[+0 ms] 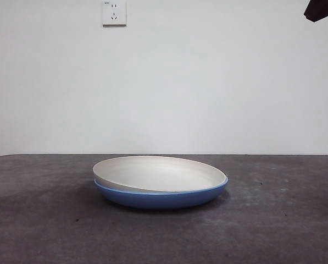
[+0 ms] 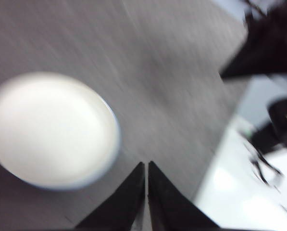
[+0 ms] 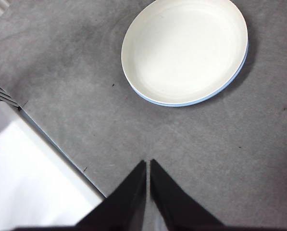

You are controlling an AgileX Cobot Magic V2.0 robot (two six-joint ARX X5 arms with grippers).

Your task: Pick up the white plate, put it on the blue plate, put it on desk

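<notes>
The white plate (image 1: 159, 172) already sits in the blue plate (image 1: 162, 198); both grippers closed, empty; nothing more to grasp or lift

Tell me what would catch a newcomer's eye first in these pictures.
The white plate stands out first: it sits nested in the blue plate, slightly tilted, so only a blue band shows beneath it, near the middle of the dark grey desk. Next, both arms are clear of the stack: the left gripper and the right gripper each hang shut above bare desk beside the plates. A white wall socket sits high on the wall behind.
</notes>
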